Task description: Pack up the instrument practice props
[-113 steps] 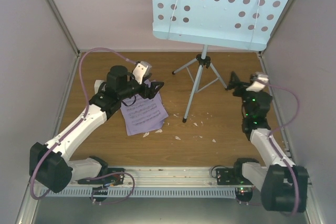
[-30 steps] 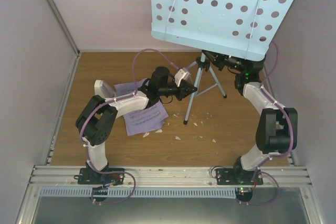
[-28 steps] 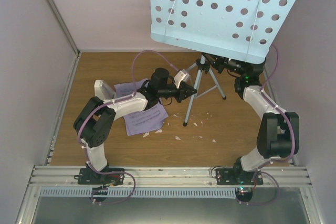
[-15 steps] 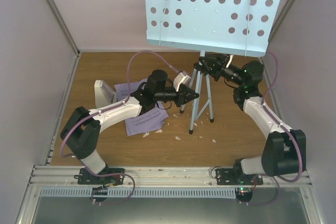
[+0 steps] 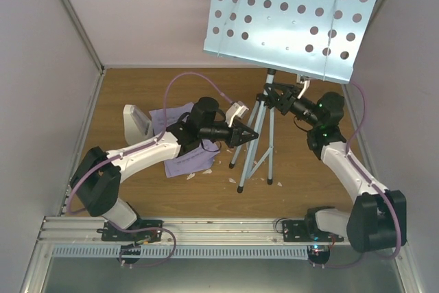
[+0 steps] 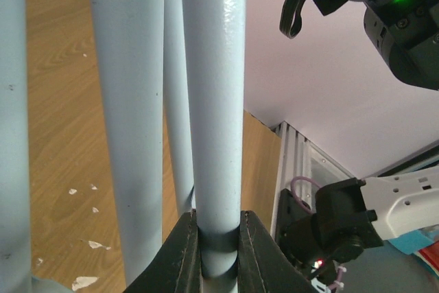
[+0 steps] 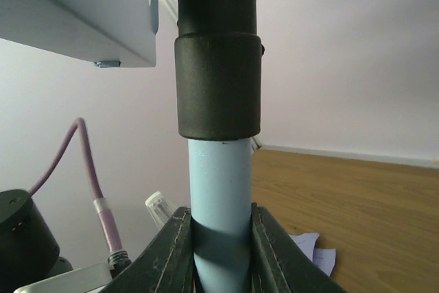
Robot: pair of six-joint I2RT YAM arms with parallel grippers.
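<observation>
Stand (image 5: 274, 56) pole gripped in right pincer (image 7: 219, 223); leg gripped in left pincer (image 6: 218, 226).

I count one music stand (image 5: 295, 12), two lavender sheet-music pages (image 5: 186, 164), one white metronome (image 5: 135, 123), and several scattered white crumbs (image 5: 190, 176).

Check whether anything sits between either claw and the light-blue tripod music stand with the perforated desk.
Nothing visible does. The left claw is shut on a lower tube of the light-blue tripod music stand, and the right claw is shut on its centre post, just below the black collar.
</observation>
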